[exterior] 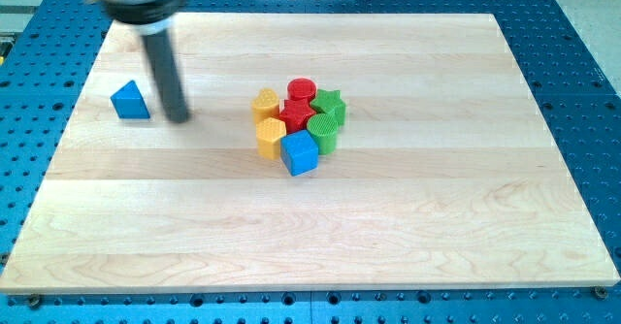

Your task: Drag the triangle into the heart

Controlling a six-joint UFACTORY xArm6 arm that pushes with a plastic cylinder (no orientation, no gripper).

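A blue triangle block (129, 101) sits alone on the wooden board at the view's left. My tip (179, 118) rests on the board just to the triangle's right, a small gap apart. A yellow heart block (266, 103) sits at the left top of a cluster near the board's middle, well to the right of my tip. The rod rises blurred toward the view's top left.
The cluster holds a red cylinder (302, 89), a red star-like block (295, 112), a green star (330, 103), a green round block (324, 130), a yellow hexagon (270, 138) and a blue cube (300, 153). A blue perforated table (582, 81) surrounds the board.
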